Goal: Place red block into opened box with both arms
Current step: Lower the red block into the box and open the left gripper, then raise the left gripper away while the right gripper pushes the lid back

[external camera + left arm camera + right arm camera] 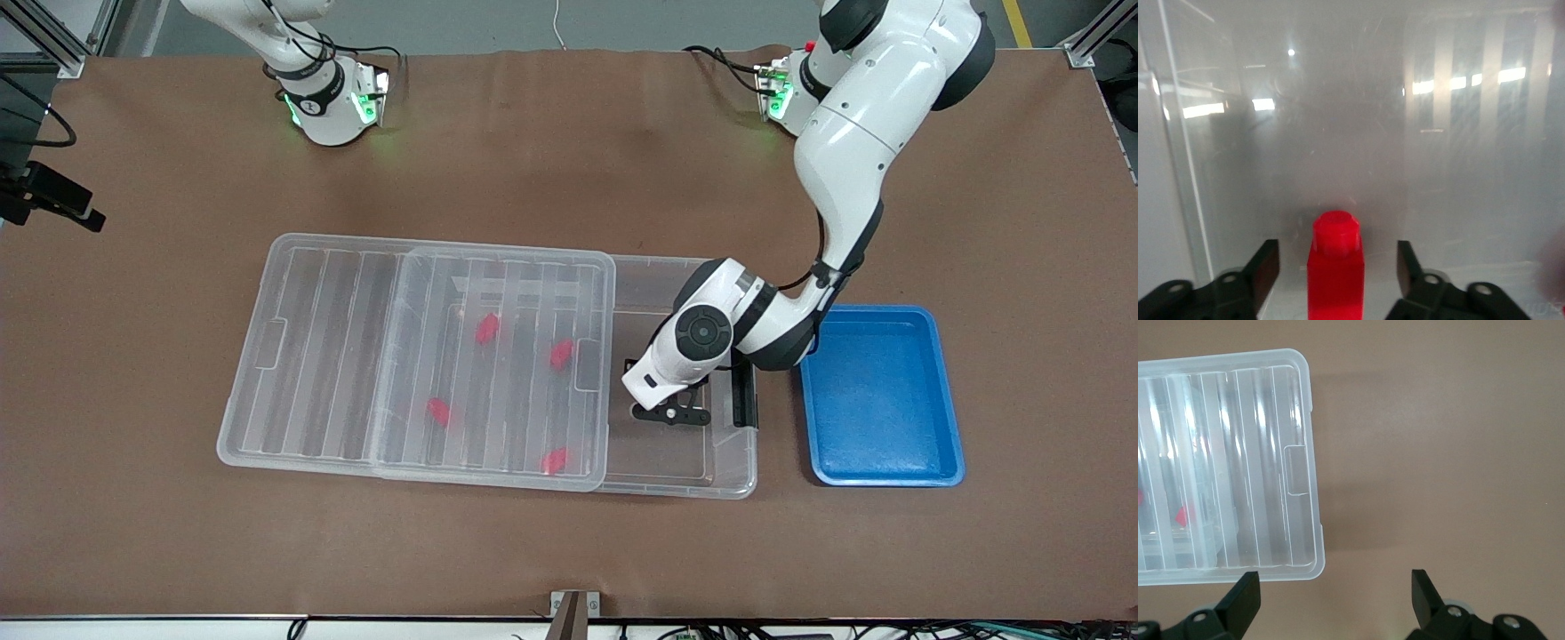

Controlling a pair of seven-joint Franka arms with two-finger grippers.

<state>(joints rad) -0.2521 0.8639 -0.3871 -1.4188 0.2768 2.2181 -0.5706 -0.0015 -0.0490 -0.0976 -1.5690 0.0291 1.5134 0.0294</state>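
Observation:
The red block [1336, 273] lies on its side on the clear floor of the box [734, 487]. My left gripper [1337, 257] is down in the box's uncovered end and straddles the block, open, with a gap on each side. In the front view the left hand [671, 413] hides this block. The ribbed lid [338, 356] is slid toward the right arm's end and covers most of the box. My right gripper [1335, 587] hangs open and empty over bare table, just off a corner of the lid [1238, 487]; it is at the left edge of the front view.
Several more red blocks [486, 329] lie in the box under the lid. An empty blue tray [889, 312] sits beside the box toward the left arm's end. The box's black handle [743, 400] is at the end next to the tray.

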